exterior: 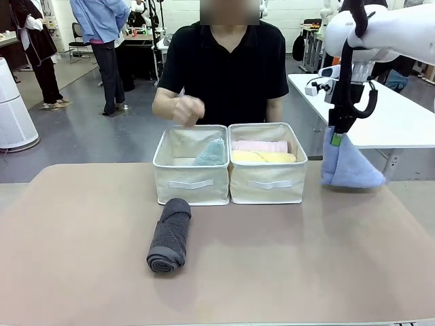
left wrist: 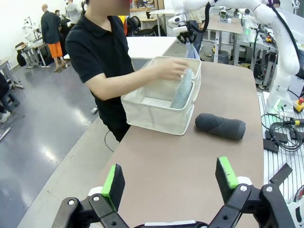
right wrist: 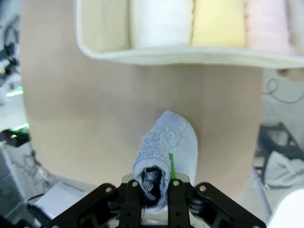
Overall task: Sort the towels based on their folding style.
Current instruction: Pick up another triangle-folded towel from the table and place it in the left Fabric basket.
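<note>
Right arm (exterior: 380, 30) pointing down, fingers (exterior: 336, 138) pinched on periwinkle towel (exterior: 350, 170).

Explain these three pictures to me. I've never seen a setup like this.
Two white robot arms share a table with a person. The front view looks across the table at that person. Each of the other two pictures comes from a camera on one arm's wrist. The right gripper is shut on a blue folded towel. The left gripper is open and holds nothing. A dark grey rolled towel lies on the table. Behind it stand two cream bins. The left bin holds a teal towel, close to the person's hand. The right bin holds a pink towel, a yellow towel and a white towel, all rolled.
</note>
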Controlling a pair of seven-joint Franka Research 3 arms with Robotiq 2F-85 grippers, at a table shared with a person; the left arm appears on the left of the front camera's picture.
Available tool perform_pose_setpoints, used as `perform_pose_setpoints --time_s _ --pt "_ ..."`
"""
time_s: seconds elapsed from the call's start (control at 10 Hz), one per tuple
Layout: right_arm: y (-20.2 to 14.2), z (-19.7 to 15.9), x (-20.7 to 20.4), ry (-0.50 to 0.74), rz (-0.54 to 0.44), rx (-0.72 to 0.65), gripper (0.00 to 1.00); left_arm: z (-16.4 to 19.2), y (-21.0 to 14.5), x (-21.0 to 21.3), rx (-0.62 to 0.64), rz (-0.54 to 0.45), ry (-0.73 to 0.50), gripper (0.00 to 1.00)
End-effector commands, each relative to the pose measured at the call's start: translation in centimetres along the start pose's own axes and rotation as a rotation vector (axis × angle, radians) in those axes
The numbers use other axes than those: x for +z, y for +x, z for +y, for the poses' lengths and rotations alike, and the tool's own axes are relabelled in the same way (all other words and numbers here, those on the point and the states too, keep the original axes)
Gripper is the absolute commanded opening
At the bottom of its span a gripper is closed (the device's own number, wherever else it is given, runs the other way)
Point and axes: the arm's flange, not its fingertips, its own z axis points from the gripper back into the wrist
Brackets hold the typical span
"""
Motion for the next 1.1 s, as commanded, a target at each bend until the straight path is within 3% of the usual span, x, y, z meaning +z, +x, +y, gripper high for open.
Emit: perform_pose_setpoints --time_s 0.0,0.4,0.7,0.8,1.0 --pt "1.7 6.2 4.0 -0.009 0.089 -0.059 0.11 -0.4 0.1 0.0 0.007 -0.013 0.005 1.00" --pt "4.8 17.0 12.2 -0.081 0.088 -0.058 0.11 -0.4 0.1 0.0 0.007 -0.013 0.005 1.00" --pt "4.5 23.8 13.4 -0.220 0.055 -0.084 0.11 -0.4 0.1 0.0 0.007 -0.013 0.005 1.00" --pt "5.4 20.2 15.6 -0.118 0.091 -0.040 0.11 -0.4 0.1 0.0 0.007 -0.013 0.005 1.00" --pt "5.4 20.2 15.6 -0.118 0.091 -0.040 0.11 -0.4 0.1 0.0 0.007 -0.013 0.005 1.00"
